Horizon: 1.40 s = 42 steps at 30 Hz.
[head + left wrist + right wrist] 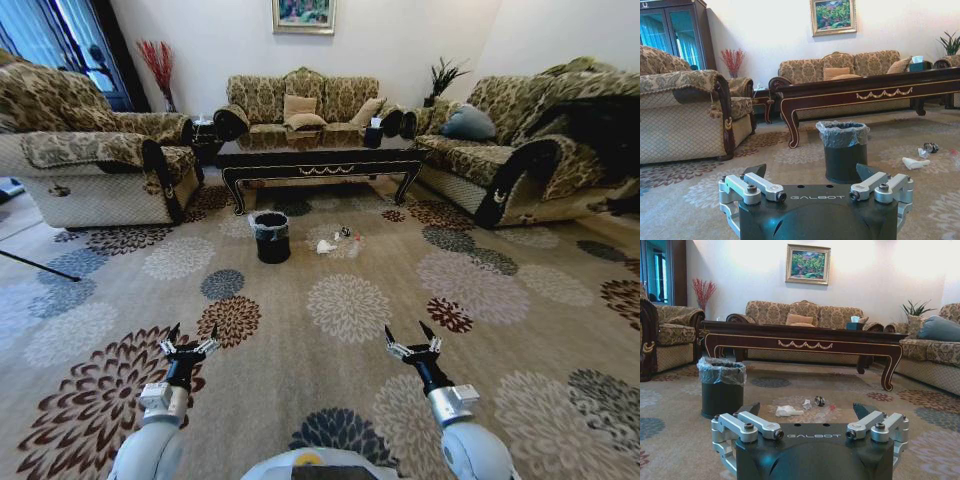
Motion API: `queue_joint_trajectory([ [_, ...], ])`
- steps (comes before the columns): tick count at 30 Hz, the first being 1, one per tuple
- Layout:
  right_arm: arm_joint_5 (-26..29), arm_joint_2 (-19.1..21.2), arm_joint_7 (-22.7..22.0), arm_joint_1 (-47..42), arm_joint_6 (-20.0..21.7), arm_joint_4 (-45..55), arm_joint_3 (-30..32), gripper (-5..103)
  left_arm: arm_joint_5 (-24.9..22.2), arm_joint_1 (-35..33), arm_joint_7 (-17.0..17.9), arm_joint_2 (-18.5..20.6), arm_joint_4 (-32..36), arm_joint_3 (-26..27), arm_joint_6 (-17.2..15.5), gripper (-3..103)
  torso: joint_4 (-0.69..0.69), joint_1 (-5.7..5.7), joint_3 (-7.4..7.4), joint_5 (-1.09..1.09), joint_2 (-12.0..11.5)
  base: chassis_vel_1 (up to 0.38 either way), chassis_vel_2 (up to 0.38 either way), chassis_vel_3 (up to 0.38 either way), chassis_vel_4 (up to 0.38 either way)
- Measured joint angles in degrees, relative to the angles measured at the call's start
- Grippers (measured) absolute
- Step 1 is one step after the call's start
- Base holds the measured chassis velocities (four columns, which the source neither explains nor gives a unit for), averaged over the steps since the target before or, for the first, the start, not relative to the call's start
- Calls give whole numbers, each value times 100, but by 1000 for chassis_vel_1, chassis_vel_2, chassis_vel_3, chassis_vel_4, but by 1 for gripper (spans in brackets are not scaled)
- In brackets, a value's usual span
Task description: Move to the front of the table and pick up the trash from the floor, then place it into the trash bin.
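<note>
The floor (480, 290), a beige carpet strewn with round flower medallions, runs from the robot out to a ring of sofas. At its far side stands the desk (318, 158), long, low and dark, with a gold scroll on its apron. The robot is well short of it, so the drive to its front looks unfinished.

Just before the desk, on the carpet, sits the bin (271, 237), black with a grey liner folded over its rim. The trash (338, 242) lies on the floor right beside the bin, on the robot's right of it: a crumpled white tissue (788, 411), a small grey piece (819, 400) and a faint reddish scrap next to them. The tissue's long axis runs roughly across the robot's line of sight.

Both arms are held low and forward, well apart from the litter. The left gripper (189, 344) has its fingers spread wide and holds nothing; the right gripper (414, 345) is likewise wide and empty. The trash lies straight ahead and far off, slightly right of the robot's midline, so the right gripper seems marginally nearer, while the left lines up more with the bin.
</note>
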<state>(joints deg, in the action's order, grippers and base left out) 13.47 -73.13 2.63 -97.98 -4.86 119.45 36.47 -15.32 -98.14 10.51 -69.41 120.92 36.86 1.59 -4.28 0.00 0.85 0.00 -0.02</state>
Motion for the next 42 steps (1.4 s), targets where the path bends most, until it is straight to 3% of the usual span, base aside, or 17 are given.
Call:
queue_joint_trajectory([
  [42,-176,-44,144,-61,-165,-115,-62,100,-26,-64,20,-85,-17,76,32,100,-1,0,12,0,0,-132,136,134,-136],
])
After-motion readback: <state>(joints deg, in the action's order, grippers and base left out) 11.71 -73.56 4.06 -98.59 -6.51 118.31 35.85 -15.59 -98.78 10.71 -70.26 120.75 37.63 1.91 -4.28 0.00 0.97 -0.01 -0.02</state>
